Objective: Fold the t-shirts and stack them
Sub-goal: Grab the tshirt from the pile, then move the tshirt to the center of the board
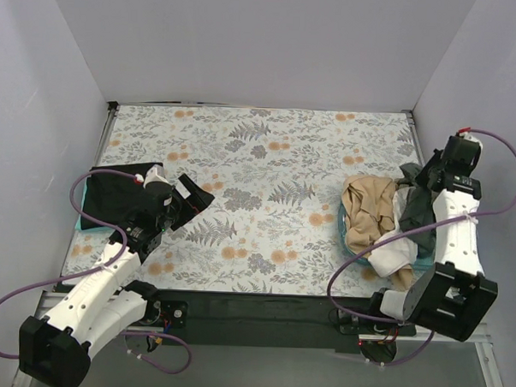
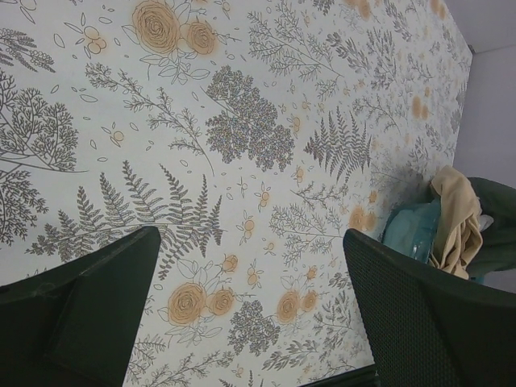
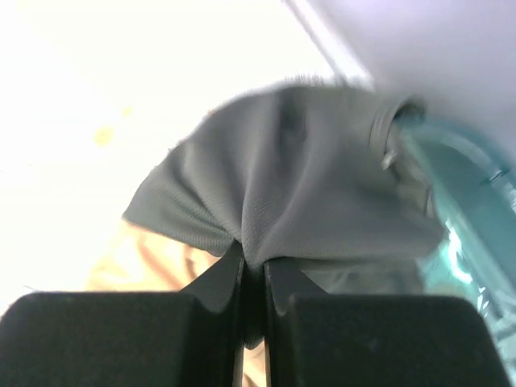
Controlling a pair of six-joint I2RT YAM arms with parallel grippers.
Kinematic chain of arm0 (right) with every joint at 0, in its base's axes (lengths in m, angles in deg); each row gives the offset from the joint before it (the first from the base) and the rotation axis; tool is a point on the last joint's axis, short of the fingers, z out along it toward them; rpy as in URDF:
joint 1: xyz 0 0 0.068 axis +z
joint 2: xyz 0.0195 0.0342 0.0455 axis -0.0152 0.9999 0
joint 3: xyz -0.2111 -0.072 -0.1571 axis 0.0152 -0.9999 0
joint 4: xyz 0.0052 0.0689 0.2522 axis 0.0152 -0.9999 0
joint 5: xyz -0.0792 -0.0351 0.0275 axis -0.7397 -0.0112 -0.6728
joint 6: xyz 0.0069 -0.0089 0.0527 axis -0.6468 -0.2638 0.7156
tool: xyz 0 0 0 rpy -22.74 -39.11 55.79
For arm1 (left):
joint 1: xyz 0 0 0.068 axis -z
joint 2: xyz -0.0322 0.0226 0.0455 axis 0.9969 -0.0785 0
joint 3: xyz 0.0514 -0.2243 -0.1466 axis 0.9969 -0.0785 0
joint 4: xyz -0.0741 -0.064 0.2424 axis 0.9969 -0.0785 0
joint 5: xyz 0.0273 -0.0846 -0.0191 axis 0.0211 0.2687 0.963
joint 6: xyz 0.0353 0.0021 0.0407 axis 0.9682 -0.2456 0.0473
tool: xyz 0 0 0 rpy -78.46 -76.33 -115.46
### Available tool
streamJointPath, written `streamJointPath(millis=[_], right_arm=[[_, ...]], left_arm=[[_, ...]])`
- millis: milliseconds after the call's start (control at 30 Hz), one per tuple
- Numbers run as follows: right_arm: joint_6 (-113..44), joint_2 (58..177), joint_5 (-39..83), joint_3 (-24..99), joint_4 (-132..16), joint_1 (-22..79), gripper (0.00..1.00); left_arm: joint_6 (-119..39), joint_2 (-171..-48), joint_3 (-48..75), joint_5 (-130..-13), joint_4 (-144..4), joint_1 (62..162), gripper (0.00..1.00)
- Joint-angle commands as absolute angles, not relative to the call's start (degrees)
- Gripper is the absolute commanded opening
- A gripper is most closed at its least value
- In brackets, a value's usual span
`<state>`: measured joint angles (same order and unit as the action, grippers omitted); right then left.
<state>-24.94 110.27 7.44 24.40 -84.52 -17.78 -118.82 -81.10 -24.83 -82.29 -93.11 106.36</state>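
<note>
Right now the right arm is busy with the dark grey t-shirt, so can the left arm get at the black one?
Probably yes: the black t-shirt lies beside the left gripper, which is open, nothing between.

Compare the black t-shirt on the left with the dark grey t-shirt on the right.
The black t-shirt lies fairly flat on something light teal; the dark grey t-shirt is bunched at the teal tub. The right gripper is shut on the dark grey one; the black one is ungripped, the left gripper open and empty. Both are dark, plain fabric.
</note>
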Motion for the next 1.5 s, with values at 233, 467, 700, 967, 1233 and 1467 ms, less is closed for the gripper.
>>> streamJointPath(millis=[233, 467, 700, 967, 1233, 1467], right_arm=[[-28.20, 102.16, 26.38, 48.14, -85.14, -18.01, 0.01], [-33.82, 107.08, 30.64, 62.21, -88.56, -5.56, 0.01], [-34.62, 113.05, 28.43, 67.94, -89.18, 13.51, 0.01], [-30.15, 117.01, 11.06, 64.09, -88.13, 31.10, 0.03], [-22.50, 123.25, -2.69, 56.69, -82.16, 43.69, 0.05], [-21.78, 138.35, -1.30, 62.56, -82.58, 43.25, 0.12]], left_arm=[[-119.42, -80.92, -24.09, -81.92, -94.33, 106.59, 0.97], [-121.79, -80.57, -22.86, -82.09, -96.61, 106.51, 0.97], [-123.11, -79.78, -20.14, -84.03, -101.35, 106.51, 0.97], [-125.92, -78.99, -19.78, -83.94, -107.51, 106.59, 0.97], [-127.06, -74.68, -20.49, -83.06, -110.06, 106.59, 0.98], [-127.06, -75.64, -21.19, -83.06, -110.69, 106.59, 0.98]])
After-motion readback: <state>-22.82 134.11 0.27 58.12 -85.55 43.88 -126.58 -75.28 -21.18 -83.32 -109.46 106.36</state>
